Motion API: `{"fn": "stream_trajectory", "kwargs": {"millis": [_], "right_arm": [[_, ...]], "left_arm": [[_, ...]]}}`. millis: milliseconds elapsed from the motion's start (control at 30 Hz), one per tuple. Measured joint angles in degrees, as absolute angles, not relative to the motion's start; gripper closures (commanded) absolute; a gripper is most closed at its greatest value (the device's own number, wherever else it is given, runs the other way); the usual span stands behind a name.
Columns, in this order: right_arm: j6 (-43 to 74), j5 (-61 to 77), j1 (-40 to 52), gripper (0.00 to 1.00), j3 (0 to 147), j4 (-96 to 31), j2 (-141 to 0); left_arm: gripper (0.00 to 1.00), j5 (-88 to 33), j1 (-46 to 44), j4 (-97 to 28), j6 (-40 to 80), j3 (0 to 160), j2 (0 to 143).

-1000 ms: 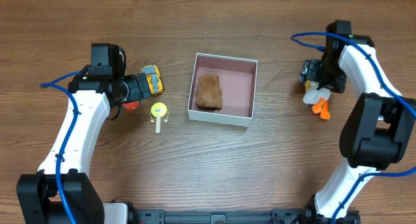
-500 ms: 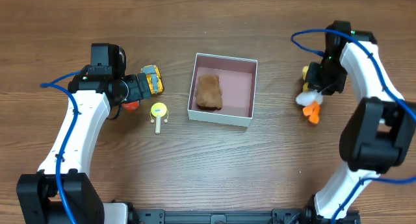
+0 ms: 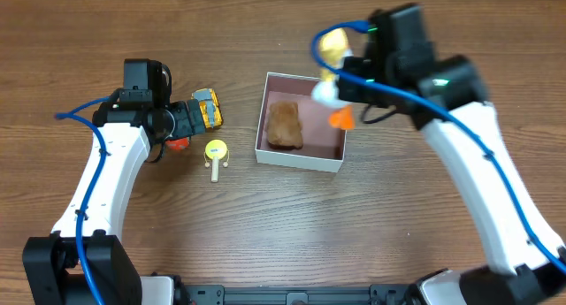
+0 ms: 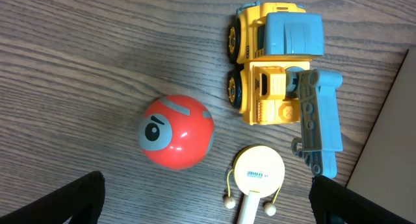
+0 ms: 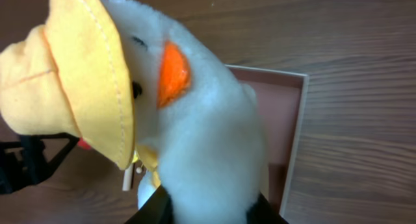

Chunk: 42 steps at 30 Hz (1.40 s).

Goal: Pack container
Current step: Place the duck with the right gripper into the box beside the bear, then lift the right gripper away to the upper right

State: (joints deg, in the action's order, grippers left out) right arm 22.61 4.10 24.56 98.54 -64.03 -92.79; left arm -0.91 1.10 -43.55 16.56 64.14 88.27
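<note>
Right gripper (image 3: 354, 73) is clamped on the plush duck (image 5: 195, 120), holding it over the far-right corner of the container (image 3: 301, 160). The container sits mid-table on the dark wood-grain table (image 3: 265, 234), with a brown toy (image 3: 285, 125) inside. Left gripper (image 3: 187, 119) hangs with fingers (image 4: 65, 201) spread wide above the red ball (image 4: 177, 132), yellow truck (image 4: 279, 62) and yellow rattle (image 4: 259, 173), which lie just left of the container.

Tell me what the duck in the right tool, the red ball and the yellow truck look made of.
Duck: plush fabric, shown by the fuzzy white pile; its yellow hat looks felt-like, with visible stitching.
Red ball: probably hard plastic with a glossy finish, given the sharp highlight on it.
Yellow truck: moulded plastic, smooth and semi-matte, with crisp edges and a blue arm.
</note>
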Motion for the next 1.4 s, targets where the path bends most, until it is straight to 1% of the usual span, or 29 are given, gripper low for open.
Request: {"fn": "stream_trajectory", "kwargs": {"millis": [100,200,233,300,333,400,500,533,567,667,700,867,967,1067,1200,1400], "right_arm": [[23.99,1.96,27.68,0.89,96.31,-61.01,-97.71],[24.51,0.71,28.58,0.89,95.18,-60.27,-103.22],[24.73,0.14,28.6,0.84,95.11,-60.18,-104.99],[24.91,-1.32,28.53,0.8,95.07,-59.66,-108.73],[25.04,-1.89,28.51,0.75,95.0,-59.33,-110.34],[24.97,-2.5,28.49,0.59,94.85,-58.43,-112.71],[24.36,-3.42,28.49,0.28,94.48,-57.95,-114.45],[23.97,-3.62,28.49,0.22,94.45,-58.06,-114.54],[23.83,-3.84,28.49,0.19,94.45,-58.13,-114.54],[21.82,-4.21,28.49,0.02,95.02,-60.34,-114.5],[21.17,-4.38,28.49,0.0,95.68,-61.54,-114.5],[19.64,-5.08,28.36,0.0,102.3,-66.61,-111.39],[19.22,-5.15,27.22,0.0,106.78,-69.06,-105.58],[19.09,-5.15,23.68,0.0,108.81,-71.22,-98.06],[19.38,-5.34,13.91,0.0,110.13,-74.89,-90.96],[19.55,-2.07,-2.28,0.0,108.99,-77.21,-91.98]], "left_arm": [[0.0,-0.89,1.1,-43.55,16.56,64.14,88.25],[0.0,-0.91,1.1,-43.55,16.56,64.14,88.25],[0.0,-0.91,1.1,-43.57,16.56,64.14,88.25],[0.0,-0.91,1.1,-43.55,16.56,64.14,88.25],[0.0,-0.91,1.1,-43.57,16.56,64.14,88.27],[0.0,-0.91,1.1,-43.55,16.56,64.14,88.25],[0.0,-0.91,1.1,-43.55,16.56,64.14,88.25],[0.0,-0.91,1.1,-43.55,16.56,64.14,88.25],[0.0,-0.91,1.1,-43.55,16.56,64.14,88.25],[0.0,-0.91,1.1,-43.55,16.56,64.14,88.25],[0.0,-0.89,1.1,-43.53,16.56,64.14,88.27],[0.0,-0.89,1.1,-43.55,16.56,64.14,88.25],[0.0,-0.91,1.1,-43.55,16.56,64.14,88.25],[0.0,-0.91,1.1,-43.55,16.56,64.14,88.25],[0.0,-0.91,1.1,-43.55,16.56,64.14,88.25],[0.0,-5.74,1.13,-46.54,16.58,64.14,88.25]]}}
